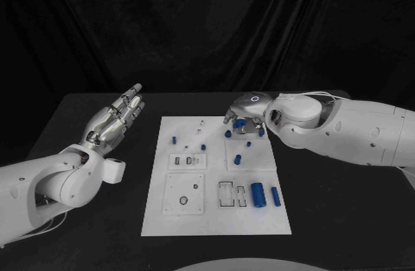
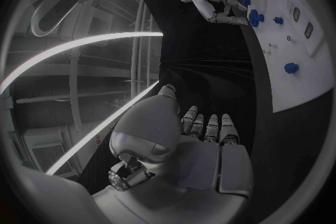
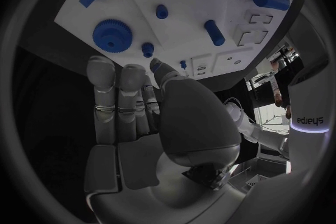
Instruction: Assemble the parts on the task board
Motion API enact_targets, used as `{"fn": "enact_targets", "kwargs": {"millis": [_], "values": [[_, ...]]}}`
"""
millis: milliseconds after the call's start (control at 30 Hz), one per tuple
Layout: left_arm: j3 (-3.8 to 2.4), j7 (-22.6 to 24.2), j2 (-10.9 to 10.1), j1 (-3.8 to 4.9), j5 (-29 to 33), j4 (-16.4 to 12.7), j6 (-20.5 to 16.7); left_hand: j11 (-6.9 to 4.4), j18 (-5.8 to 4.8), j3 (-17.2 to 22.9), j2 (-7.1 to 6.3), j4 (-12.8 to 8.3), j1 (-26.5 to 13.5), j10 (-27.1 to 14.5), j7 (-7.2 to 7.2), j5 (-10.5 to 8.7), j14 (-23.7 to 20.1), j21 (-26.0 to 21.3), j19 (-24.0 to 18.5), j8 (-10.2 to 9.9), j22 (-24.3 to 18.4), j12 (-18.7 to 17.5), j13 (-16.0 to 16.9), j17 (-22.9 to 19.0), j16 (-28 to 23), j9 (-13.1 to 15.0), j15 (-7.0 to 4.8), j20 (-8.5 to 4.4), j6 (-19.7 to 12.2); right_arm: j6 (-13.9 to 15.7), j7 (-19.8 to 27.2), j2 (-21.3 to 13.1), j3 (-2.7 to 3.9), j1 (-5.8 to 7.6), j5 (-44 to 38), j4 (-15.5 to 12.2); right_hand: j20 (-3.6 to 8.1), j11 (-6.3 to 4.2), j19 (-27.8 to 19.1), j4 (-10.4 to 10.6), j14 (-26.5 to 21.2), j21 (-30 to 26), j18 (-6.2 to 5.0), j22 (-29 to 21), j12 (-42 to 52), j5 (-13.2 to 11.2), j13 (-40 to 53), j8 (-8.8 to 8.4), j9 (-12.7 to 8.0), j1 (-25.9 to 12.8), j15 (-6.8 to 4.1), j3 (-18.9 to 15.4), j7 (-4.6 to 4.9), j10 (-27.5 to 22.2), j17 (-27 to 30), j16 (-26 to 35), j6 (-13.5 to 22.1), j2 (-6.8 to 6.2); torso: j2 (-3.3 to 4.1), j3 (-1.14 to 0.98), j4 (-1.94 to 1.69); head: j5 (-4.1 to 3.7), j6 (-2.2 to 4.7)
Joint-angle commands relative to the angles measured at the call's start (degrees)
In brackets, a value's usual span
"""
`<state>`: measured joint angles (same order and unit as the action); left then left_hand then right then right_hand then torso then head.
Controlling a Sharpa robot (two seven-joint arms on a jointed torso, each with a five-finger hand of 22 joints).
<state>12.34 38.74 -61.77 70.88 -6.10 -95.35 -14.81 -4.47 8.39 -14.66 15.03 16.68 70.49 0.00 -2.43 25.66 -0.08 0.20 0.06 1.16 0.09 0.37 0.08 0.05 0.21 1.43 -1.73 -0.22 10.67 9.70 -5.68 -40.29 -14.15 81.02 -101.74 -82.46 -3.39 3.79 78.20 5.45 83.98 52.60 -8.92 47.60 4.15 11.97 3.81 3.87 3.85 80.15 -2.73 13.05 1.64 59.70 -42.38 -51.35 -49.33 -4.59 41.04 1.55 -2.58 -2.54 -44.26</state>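
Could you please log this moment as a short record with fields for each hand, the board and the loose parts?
left hand: raised beside the board's left edge, fingers straight, holding nothing
right hand: over the board's far end, above the gear; whether it touches a part cannot be told
task board: white, lying flat mid-table
gear: blue, at the far end
large cylinder: blue, lying on the board's near right
slim cylinder: beside the large one

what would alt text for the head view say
The robot's right hand reaches down over the far end of the white task board, while its left hand is raised open beside the board, holding nothing. Small blue parts lie scattered on the board.
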Motion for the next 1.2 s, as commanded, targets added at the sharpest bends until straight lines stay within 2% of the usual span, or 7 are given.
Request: {"fn": "enact_targets", "kwargs": {"millis": [33,233,433,600,900,1067,1200], "values": [[-0.06,9.14,-0.03,0.19,-0.18,-0.07,0.67,0.43,-0.6,0.32,0.16,0.05,0.61,0.0,0.53,0.49,0.08,-0.2,-0.06,0.37,-0.09,-0.37,-0.08,-0.05,-0.21,0.09,-2.09,0.19,0.29,1.38,1.37,0.59,0.05,-0.41,-0.61,0.86,-0.1,0.01,-0.16,0.16,0.81,0.81,1.05,0.94,-0.32,0.5,-0.08,0.03,0.0,0.14,0.19,0.55,-0.25,0.59,-0.76,-0.93,-0.36,-0.08,0.01,0.04,-0.04,0.11,-0.12],[-0.06,9.05,-0.07,0.2,-0.18,-0.02,0.79,0.55,-0.6,0.38,0.2,0.04,0.74,0.0,0.68,0.68,0.08,-0.2,-0.06,0.39,-0.09,-0.37,-0.08,-0.05,-0.21,0.1,-2.07,0.22,0.41,1.65,2.21,1.96,0.05,-0.93,-0.61,2.7,-0.15,0.1,-0.19,0.41,0.88,2.39,1.25,2.87,-0.46,0.74,-0.13,0.19,0.06,-0.08,0.22,1.4,0.17,0.65,-2.2,-2.44,-1.2,-0.17,0.09,0.05,-0.07,-0.01,-0.24],[-0.06,8.95,0.03,0.2,-0.18,0.15,0.92,0.99,-0.61,0.68,0.16,0.02,1.65,0.0,1.2,2.0,0.08,-0.2,-0.06,0.49,-0.09,-0.37,-0.08,-0.05,-0.21,0.18,-1.94,0.33,1.1,1.78,2.7,2.9,0.05,-1.31,-0.61,3.97,-0.21,0.21,-0.31,0.65,0.95,3.16,1.34,3.85,-0.44,0.54,-0.12,0.18,0.05,-0.33,0.28,1.88,0.64,0.82,-3.04,-3.38,-1.61,-0.32,0.06,-0.01,-0.01,0.04,-0.41],[-0.06,9.17,0.01,0.2,-0.18,0.01,0.86,1.21,-0.61,0.58,0.12,0.13,1.59,0.0,1.33,1.4,0.08,-0.2,-0.06,0.26,-0.09,-0.37,-0.08,-0.05,-0.21,0.02,-1.86,0.42,-0.06,1.84,2.56,3.36,0.05,-1.58,-0.61,4.7,-0.23,0.29,-0.51,0.9,0.85,3.79,1.39,4.72,-0.48,0.16,-0.13,0.28,0.09,-0.6,0.26,2.31,0.93,0.83,-3.61,-4.04,-2.28,-0.45,0.03,0.01,0.06,0.13,-0.67],[-0.06,9.14,0.02,0.2,-0.18,0.05,0.99,1.28,-0.61,0.57,0.14,0.13,1.57,0.0,1.42,1.4,0.08,-0.2,-0.06,0.31,-0.09,-0.37,-0.08,-0.05,-0.21,0.06,-1.83,0.45,0.17,1.07,2.67,4.0,0.05,-2.04,-0.61,5.93,-0.25,0.34,-0.57,1.09,0.83,4.62,1.51,5.79,-0.41,-0.32,-0.1,0.23,0.07,-0.74,0.27,2.72,1.16,1.04,-4.6,-4.97,-2.61,-0.43,0.03,0.0,0.0,0.04,-0.84],[-0.06,9.08,0.04,0.2,-0.18,0.08,1.08,1.28,-0.61,0.57,0.14,0.13,1.57,0.0,1.42,1.4,0.08,-0.2,-0.06,0.31,-0.09,-0.37,-0.08,-0.05,-0.21,0.06,-1.83,0.45,0.17,0.65,2.81,4.16,0.05,-2.3,-0.61,6.36,-0.25,0.27,-0.66,1.21,0.8,4.91,1.54,6.2,-0.31,-0.53,-0.07,0.19,0.05,-0.83,0.25,2.92,1.24,1.4,-4.92,-5.29,-2.75,-0.47,0.04,0.09,0.02,0.12,-1.02],[-0.06,9.02,0.09,0.2,-0.18,0.19,1.16,1.4,-0.61,0.57,0.17,0.12,1.55,0.0,1.56,1.42,0.08,-0.2,-0.06,0.35,-0.09,-0.37,-0.08,-0.05,-0.21,0.08,-1.76,0.51,0.32,0.41,2.92,4.26,0.05,-2.5,-0.61,6.67,-0.25,0.23,-0.76,1.33,0.75,5.15,1.56,6.55,-0.22,-0.66,-0.04,0.18,0.05,-0.93,0.24,3.11,1.37,1.85,-5.14,-5.54,-2.92,-0.54,0.03,0.07,0.04,0.15,-1.06]]}}
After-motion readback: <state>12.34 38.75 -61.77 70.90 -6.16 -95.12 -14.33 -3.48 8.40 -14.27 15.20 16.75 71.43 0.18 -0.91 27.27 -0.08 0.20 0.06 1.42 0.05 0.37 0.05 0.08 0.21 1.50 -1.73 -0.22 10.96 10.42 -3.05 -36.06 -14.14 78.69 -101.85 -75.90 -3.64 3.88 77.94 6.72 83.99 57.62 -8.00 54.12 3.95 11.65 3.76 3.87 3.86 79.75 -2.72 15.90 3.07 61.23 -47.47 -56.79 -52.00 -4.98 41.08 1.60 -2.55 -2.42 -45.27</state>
